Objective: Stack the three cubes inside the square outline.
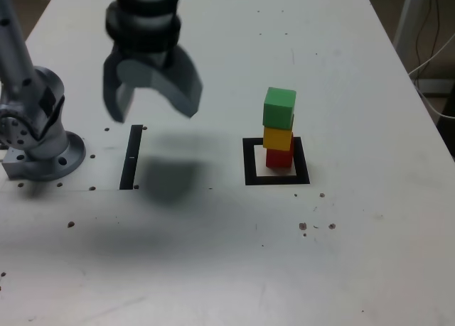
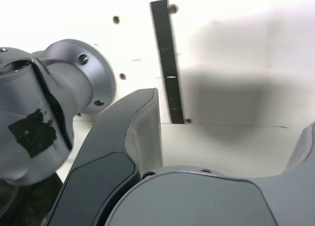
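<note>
Three cubes stand in one stack: the red cube (image 1: 279,158) at the bottom, the yellow cube (image 1: 278,138) on it, the green cube (image 1: 279,108) on top, slightly turned. The stack rests inside the square outline (image 1: 249,161) of black tape. My gripper (image 1: 153,107) hangs above the table well to the exterior view's left of the stack, open and empty. The wrist view shows its wide-apart fingers (image 2: 135,137) with only table and part of a black tape strip between them; the cubes and the square outline are out of that view.
A straight black tape strip (image 1: 131,157) (image 2: 167,63) lies below the gripper. The arm's grey base (image 1: 39,138) (image 2: 44,113) sits at the exterior view's left edge. Small screw holes dot the white table (image 1: 234,262). Cables hang off the right edge.
</note>
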### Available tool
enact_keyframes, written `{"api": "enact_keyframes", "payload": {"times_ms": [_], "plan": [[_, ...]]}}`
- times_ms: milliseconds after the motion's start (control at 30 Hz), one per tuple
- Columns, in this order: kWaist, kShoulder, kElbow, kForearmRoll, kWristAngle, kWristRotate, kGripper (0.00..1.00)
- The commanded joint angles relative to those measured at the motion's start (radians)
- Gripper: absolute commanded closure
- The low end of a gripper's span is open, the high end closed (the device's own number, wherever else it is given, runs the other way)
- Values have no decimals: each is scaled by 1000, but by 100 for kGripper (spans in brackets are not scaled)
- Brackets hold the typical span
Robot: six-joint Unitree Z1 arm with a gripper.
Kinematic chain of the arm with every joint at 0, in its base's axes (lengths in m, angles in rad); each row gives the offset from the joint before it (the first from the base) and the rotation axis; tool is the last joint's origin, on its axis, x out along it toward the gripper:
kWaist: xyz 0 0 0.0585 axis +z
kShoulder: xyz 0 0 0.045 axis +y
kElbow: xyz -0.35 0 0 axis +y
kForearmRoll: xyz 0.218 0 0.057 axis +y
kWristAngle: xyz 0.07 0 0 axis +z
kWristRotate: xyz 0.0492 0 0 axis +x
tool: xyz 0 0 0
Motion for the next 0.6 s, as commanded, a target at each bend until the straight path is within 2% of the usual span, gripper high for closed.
{"api": "enact_keyframes", "payload": {"times_ms": [0,167,567], "plan": [[2,-12,49,-35,-13,-6,0],[2,-21,147,-100,-30,-15,0],[2,-28,223,-150,-55,-16,1]]}}
